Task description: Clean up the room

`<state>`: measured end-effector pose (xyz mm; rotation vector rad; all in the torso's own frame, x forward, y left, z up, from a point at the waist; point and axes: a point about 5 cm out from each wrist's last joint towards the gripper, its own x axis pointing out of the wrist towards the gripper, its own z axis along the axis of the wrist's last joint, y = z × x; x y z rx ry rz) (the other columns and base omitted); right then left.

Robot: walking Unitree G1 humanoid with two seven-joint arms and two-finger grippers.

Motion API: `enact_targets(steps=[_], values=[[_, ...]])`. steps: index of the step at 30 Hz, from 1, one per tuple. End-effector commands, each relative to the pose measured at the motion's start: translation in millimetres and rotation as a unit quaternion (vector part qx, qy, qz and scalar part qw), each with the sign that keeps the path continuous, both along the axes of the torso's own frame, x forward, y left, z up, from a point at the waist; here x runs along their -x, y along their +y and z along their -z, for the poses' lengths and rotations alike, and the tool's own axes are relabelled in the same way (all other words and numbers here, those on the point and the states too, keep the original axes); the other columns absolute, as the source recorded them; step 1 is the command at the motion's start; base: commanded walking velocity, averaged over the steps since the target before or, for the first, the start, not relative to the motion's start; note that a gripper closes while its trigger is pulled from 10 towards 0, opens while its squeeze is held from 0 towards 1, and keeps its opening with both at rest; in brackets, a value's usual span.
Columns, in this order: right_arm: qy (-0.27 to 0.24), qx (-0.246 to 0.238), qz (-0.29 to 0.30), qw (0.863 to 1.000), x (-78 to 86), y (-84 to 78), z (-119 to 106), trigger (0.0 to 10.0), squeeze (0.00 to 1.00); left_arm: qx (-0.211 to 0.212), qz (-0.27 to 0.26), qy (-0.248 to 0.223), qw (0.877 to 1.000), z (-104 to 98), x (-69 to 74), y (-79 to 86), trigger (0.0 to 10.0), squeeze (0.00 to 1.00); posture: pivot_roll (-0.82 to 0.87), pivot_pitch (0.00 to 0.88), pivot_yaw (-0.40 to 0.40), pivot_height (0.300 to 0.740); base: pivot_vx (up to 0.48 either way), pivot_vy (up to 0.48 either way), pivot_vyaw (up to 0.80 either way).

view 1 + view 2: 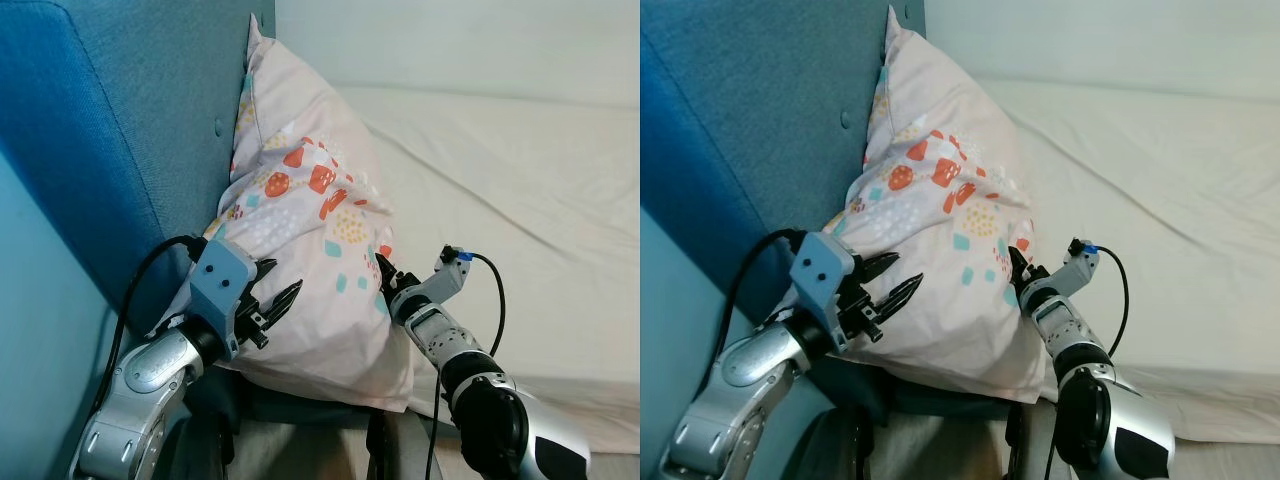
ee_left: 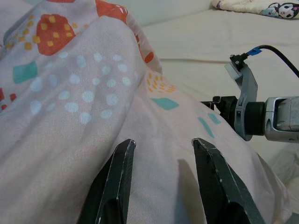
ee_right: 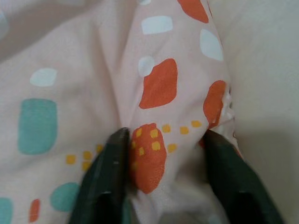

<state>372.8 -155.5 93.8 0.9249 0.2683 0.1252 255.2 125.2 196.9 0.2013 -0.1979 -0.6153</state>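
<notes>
Here, a pale pink pillow (image 1: 310, 230) with orange and teal spots fills the middle of the frame, propped upright against the blue upholstered headboard (image 1: 130, 120) at upper left, its lower edge on the cream mattress (image 1: 520, 210) that spreads across the right half. The left gripper (image 1: 268, 305) sits at lower left, fingers spread apart and just clear of the pillow's side — holding nothing. The right gripper (image 3: 163, 140), at lower centre, pinches a fold of the pillow's fabric between its fingers.
</notes>
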Motion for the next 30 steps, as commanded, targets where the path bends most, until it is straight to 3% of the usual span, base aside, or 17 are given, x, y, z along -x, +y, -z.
enact_targets(steps=[1,17,19,20,22,25,30], values=[[0.011,0.0,-0.021,1.0,3.5,7.2,6.4,0.0,0.0,-0.008,-0.002,0.0,1.0,-2.2,0.2,3.6,10.0,0.0,0.24,0.225,-0.086,0.562,0.0,0.0,0.0],[0.009,0.027,0.012,1.0,2.1,-8.9,4.0,0.0,0.0,-0.013,-0.002,-0.004,1.0,-4.5,-3.8,5.4,10.0,0.0,0.23,0.209,-0.076,0.562,0.0,0.0,0.0],[0.005,0.049,0.025,0.998,0.7,-13.8,1.4,0.0,0.0,-0.011,-0.003,-0.007,1.0,-5.7,-4.7,5.6,10.0,0.0,0.23,0.204,-0.077,0.562,0.0,0.0,0.0],[-0.003,0.093,0.058,0.994,-2.0,-24.5,-4.5,0.0,0.0,-0.009,-0.004,-0.012,1.0,-7.2,-6.1,5.6,10.0,0.0,0.22,0.199,-0.079,0.562,0.0,0.0,0.0],[-0.003,0.093,0.058,0.994,-2.0,-24.5,-4.5,0.0,0.0,-0.009,-0.004,-0.012,1.0,-7.2,-6.1,5.6,10.0,0.0,0.22,0.199,-0.079,0.562,0.0,0.0,0.0],[-0.034,0.133,0.115,0.984,-7.1,-35.8,-19.4,0.0,0.0,-0.012,-0.003,-0.015,1.0,-6.1,-7.7,3.5,10.0,0.0,0.21,0.19,-0.078,0.562,0.0,0.0,0.0],[-0.075,0.173,0.132,0.973,-12.6,-30.0,-35.2,0.0,0.0,-0.013,-0.004,-0.019,1.0,-5.9,-9.9,2.8,10.0,0.0,0.2,0.181,-0.067,0.562,0.0,0.0,0.0]])
